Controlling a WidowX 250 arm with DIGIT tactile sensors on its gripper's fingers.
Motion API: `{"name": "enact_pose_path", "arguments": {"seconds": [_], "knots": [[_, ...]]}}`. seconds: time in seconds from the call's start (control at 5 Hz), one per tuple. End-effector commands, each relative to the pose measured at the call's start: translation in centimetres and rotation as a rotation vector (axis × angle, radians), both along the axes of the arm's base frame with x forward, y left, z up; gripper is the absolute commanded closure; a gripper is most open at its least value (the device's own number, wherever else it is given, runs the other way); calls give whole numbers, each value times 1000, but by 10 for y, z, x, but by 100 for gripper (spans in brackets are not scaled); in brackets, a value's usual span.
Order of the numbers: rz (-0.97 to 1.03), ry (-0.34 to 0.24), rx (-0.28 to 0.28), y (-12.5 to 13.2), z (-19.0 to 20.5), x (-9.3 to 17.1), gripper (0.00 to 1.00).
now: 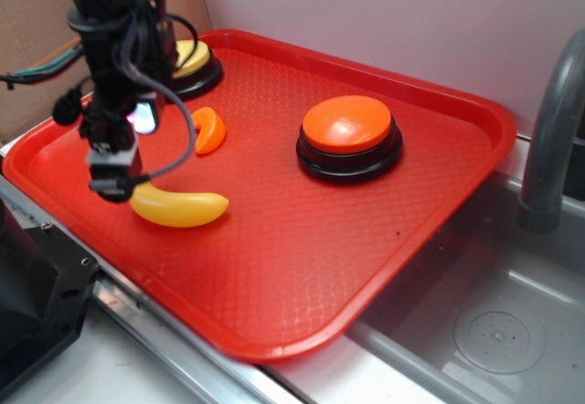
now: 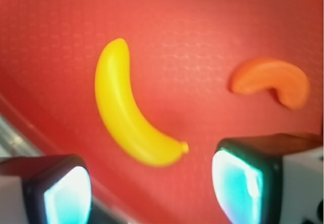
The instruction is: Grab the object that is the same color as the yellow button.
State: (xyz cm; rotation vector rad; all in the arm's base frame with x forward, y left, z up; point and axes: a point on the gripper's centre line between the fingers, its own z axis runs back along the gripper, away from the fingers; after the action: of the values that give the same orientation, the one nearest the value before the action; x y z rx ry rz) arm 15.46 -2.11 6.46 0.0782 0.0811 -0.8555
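Currently, your inventory reads as follows.

Item one: a red tray [image 1: 439, 203] with a textured floor, carrying everything listed below. It sits beside a grey sink basin [image 1: 484, 322] with a grey faucet [image 1: 553, 130] at the right.

Item two: the yellow banana [image 1: 179, 207], curved and glossy, lying flat on the tray near its front-left edge. In your wrist view the banana [image 2: 129, 115] lies ahead of the fingers and between their lines, touching neither.

Item three: the gripper [image 1: 113, 185], hanging just above the banana's left end. Your wrist view shows both fingers [image 2: 238, 183] spread wide apart, with nothing held between them.

Item four: an orange curved wedge [image 1: 209, 130], lying on the tray just behind the banana, apart from it. In the wrist view the wedge [image 2: 273, 82] sits to the right of the banana.

Item five: the yellow button [image 1: 194, 61], pale domed top on a black base, at the tray's back-left corner, partly hidden by the arm.

Item six: an orange-topped button [image 1: 349, 137], larger, on a black base, standing near the tray's middle, well apart from the banana.
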Motion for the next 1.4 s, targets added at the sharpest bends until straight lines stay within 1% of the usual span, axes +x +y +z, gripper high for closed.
{"name": "enact_pose_path", "arguments": {"seconds": [0.0,0.2,0.4,0.6,0.8,1.0,1.2], "knots": [[-78,42,-10,-15,-32,-9,0],[-59,12,66,-10,-44,-4,0],[-19,6,67,-6,-49,-3,100],[-1,-3,65,-5,-51,-3,100],[14,2,64,-5,-53,0,100],[141,-23,62,2,-30,0,100],[393,-109,44,11,19,-6,100]]}}
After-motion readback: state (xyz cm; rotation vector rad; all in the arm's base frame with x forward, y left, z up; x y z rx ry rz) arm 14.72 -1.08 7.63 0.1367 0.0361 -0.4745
